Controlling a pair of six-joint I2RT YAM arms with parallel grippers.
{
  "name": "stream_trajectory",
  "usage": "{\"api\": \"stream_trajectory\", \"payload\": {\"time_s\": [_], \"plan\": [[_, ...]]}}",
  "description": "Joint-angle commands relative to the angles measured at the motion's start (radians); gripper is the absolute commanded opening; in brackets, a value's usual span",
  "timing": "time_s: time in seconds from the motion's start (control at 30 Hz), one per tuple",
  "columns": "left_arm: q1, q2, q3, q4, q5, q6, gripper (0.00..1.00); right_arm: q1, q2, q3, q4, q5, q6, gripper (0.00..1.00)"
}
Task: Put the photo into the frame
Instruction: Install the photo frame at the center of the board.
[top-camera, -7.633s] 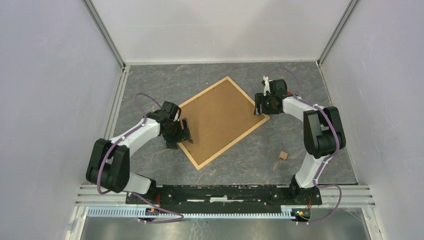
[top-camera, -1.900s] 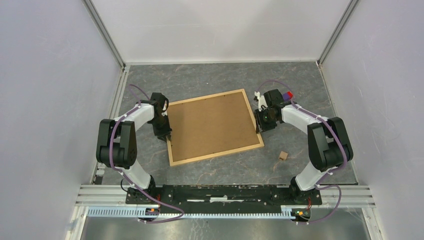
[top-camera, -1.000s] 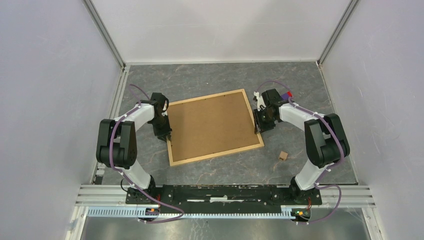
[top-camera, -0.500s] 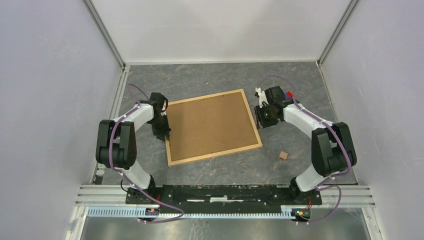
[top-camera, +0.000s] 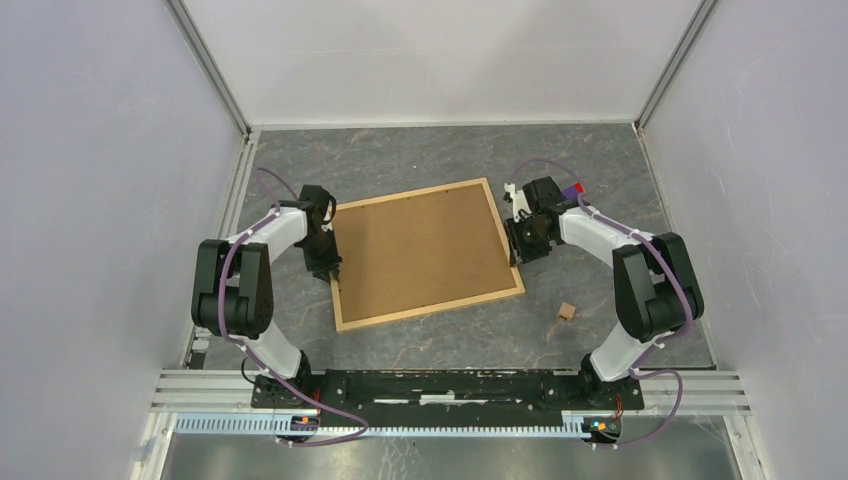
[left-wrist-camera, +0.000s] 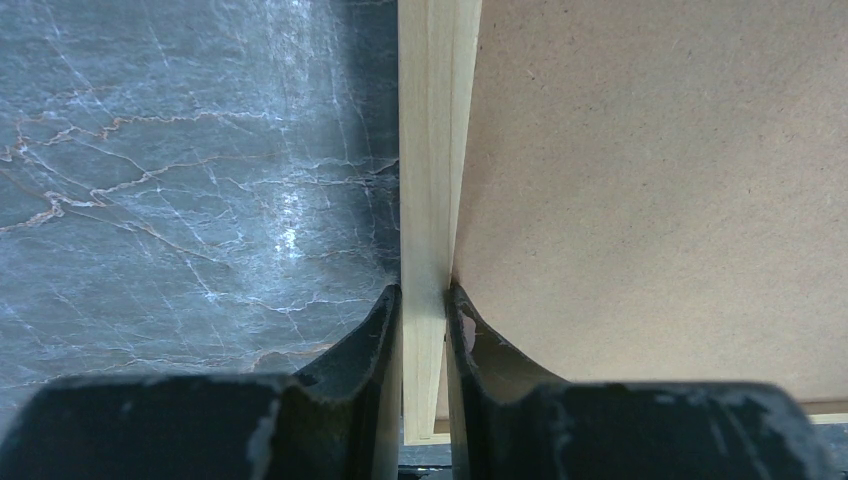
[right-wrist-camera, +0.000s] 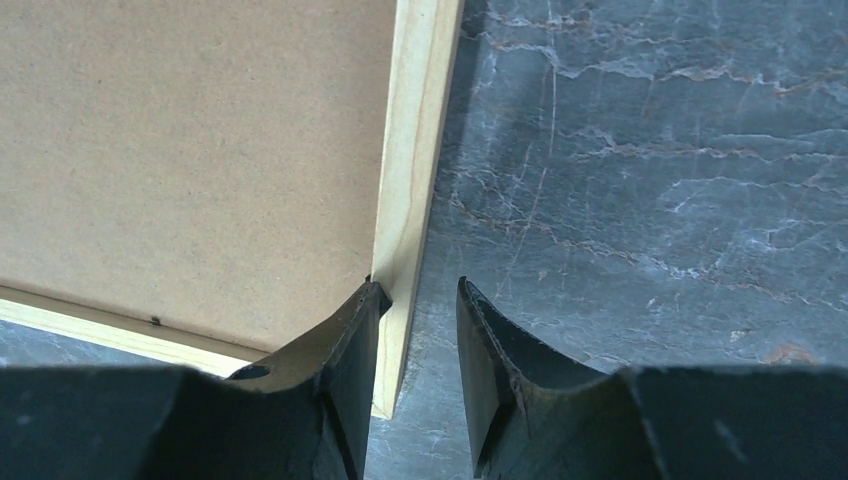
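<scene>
The frame (top-camera: 425, 250) lies back side up in the middle of the table, its brown fibreboard panel showing inside thin light wood strips. My left gripper (top-camera: 330, 268) is shut on the frame's left strip (left-wrist-camera: 432, 200) near the near-left corner, one finger on each side of the wood. My right gripper (right-wrist-camera: 420, 285) stands open across the right strip (right-wrist-camera: 410, 180). Its inner finger (right-wrist-camera: 345, 340) rests against the board side, and its outer finger (right-wrist-camera: 490, 340) is apart from the wood, over bare table. In the top view the right gripper (top-camera: 517, 245) sits at the frame's right edge. The photo is hidden.
A small wooden block (top-camera: 567, 311) lies on the grey marbled table near the right arm. A small blue-and-red thing (top-camera: 573, 188) shows behind the right wrist. White walls close in the table at left, right and back.
Since the earliest frame the frame has turned clockwise from a diamond to nearly square with the table. In the last second the right gripper shifted slightly out and back; the left has held still.
</scene>
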Motion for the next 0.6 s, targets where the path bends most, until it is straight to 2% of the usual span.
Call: {"api": "stream_trajectory", "payload": {"time_s": [0.0,0.37,0.57], "plan": [[-0.003,-0.021,-0.001,0.027,-0.024,0.032,0.02,0.007,0.010,-0.010,0.034,-0.011,-0.015,0.40],[-0.003,-0.024,-0.001,0.026,-0.021,0.032,0.02,0.007,0.054,-0.036,0.053,0.098,0.010,0.38],[-0.004,-0.028,-0.003,0.025,-0.021,0.033,0.02,0.015,0.091,-0.038,0.055,0.240,0.042,0.37]]}}
